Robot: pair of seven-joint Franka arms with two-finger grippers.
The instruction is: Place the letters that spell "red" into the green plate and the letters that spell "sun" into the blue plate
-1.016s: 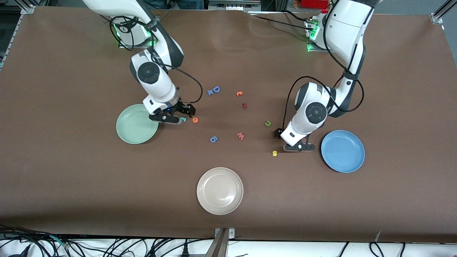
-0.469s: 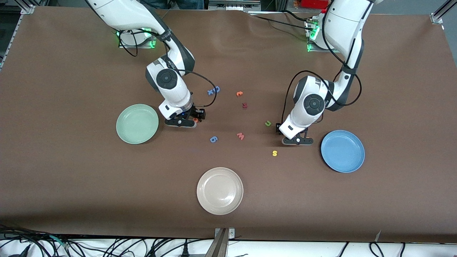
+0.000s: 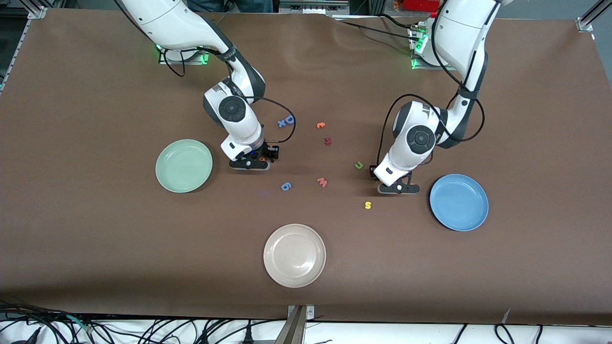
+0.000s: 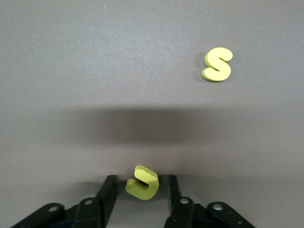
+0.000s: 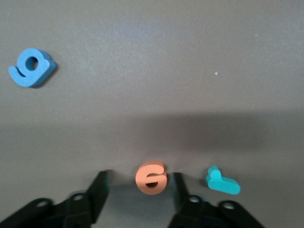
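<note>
Front view counts three plates — green plate [image 3: 183, 166], blue plate [image 3: 459, 202], cream plate [image 3: 294, 255].

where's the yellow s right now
The yellow s lies flat on the brown table, nearer the front camera than the left tool and beside the blue plate, toward the left arm's end.
</note>
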